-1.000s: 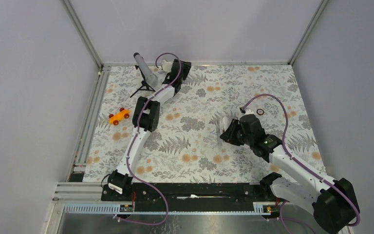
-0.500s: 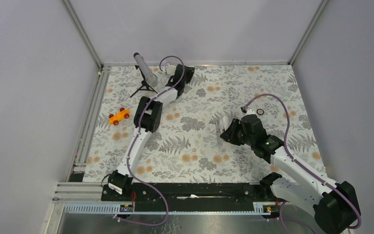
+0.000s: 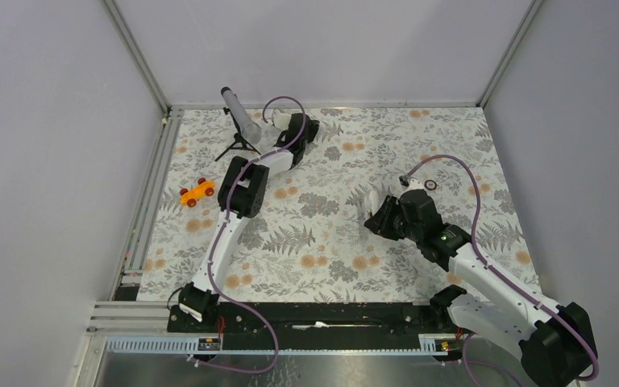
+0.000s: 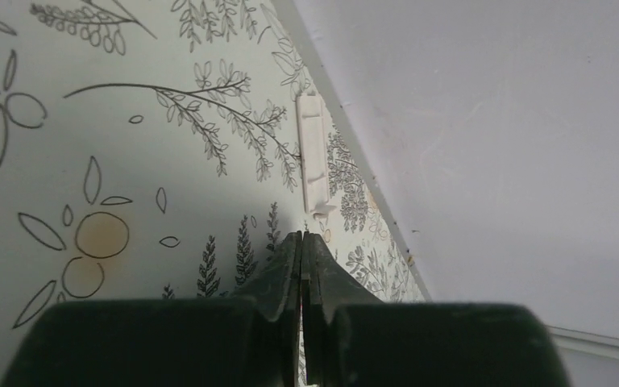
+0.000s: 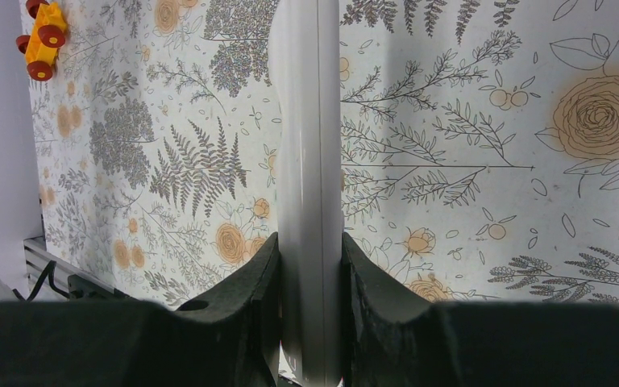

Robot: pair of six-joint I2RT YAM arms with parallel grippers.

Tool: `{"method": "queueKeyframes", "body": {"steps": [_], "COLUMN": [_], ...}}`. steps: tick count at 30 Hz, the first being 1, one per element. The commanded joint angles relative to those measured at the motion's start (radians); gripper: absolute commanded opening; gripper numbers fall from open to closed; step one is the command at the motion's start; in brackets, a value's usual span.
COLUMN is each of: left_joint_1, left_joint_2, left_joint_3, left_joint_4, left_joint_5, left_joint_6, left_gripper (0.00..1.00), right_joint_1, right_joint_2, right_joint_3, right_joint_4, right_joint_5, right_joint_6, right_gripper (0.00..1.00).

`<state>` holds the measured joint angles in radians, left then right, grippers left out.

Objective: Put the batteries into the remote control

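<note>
Your right gripper (image 5: 309, 251) is clamped on the remote (image 5: 306, 121), held edge-on well right of the tube (image 3: 240, 117), probably to present its battery bay. Your left gripper (image 4: 301, 242), just right of the tube, is pinched closed with nothing visible between its fingers. A white strip (image 4: 313, 153) lies beyond it. The batteries cannot be made out in any view.

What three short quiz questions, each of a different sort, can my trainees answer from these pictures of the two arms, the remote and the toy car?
1. True or false: the right gripper is clamped on the white remote.
2. The orange toy car lies: A) near the left edge of the table; B) in the right gripper; C) on top of the remote.
3. Fill in: the jaws of the left gripper are ____.

Key: 1 true; 2 A; 3 shut.
</note>
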<state>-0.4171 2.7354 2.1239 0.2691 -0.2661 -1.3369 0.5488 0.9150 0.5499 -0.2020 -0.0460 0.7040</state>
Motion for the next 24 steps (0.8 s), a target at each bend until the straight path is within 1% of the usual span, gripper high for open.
{"method": "queueKeyframes", "body": {"steps": [1,4,5,8,11,13,14,18,21,24], "left_joint_1": [0.008,0.014,0.014,0.014,0.017,0.019,0.02,0.026,0.028,0.028], "left_joint_2": [-0.084,-0.039,-0.019,0.024,0.088,0.128,0.14,0.162,0.187,0.202], "left_joint_3": [-0.05,0.04,0.071,0.137,0.255,0.334,0.356,0.375,0.398,0.404], "left_joint_4": [0.252,0.28,0.262,0.235,0.148,0.076,0.055,0.012,-0.007,-0.012], "left_joint_5": [0.018,0.049,0.042,0.011,-0.011,-0.015,-0.017,-0.005,0.008,0.005], "left_joint_6": [0.066,0.077,0.076,0.078,0.059,0.051,0.05,0.044,0.033,0.017], "left_gripper": [0.0,0.0,0.03,0.06,0.15,0.27,0.33,0.47,0.49,0.5], "right_joint_1": [-0.007,-0.007,-0.007,-0.007,-0.008,-0.007,-0.008,-0.007,-0.007,-0.007], "right_joint_2": [-0.009,-0.007,-0.006,-0.004,-0.002,0.002,0.006,0.024,0.033,0.033], "right_joint_3": [-0.001,-0.001,0.0,-0.001,-0.002,-0.002,0.001,0.009,0.015,0.017], "right_joint_4": [0.007,0.008,0.009,0.008,0.008,0.007,0.009,0.008,0.007,0.007], "right_joint_5": [0.008,0.008,0.008,0.009,0.011,0.01,0.013,0.015,0.015,0.016], "right_joint_6": [-0.016,-0.018,-0.019,-0.021,-0.022,-0.025,-0.027,-0.032,-0.032,-0.029], "right_gripper": [0.06,0.06,0.06,0.06,0.06,0.06,0.06,0.06,0.06,0.06]}}
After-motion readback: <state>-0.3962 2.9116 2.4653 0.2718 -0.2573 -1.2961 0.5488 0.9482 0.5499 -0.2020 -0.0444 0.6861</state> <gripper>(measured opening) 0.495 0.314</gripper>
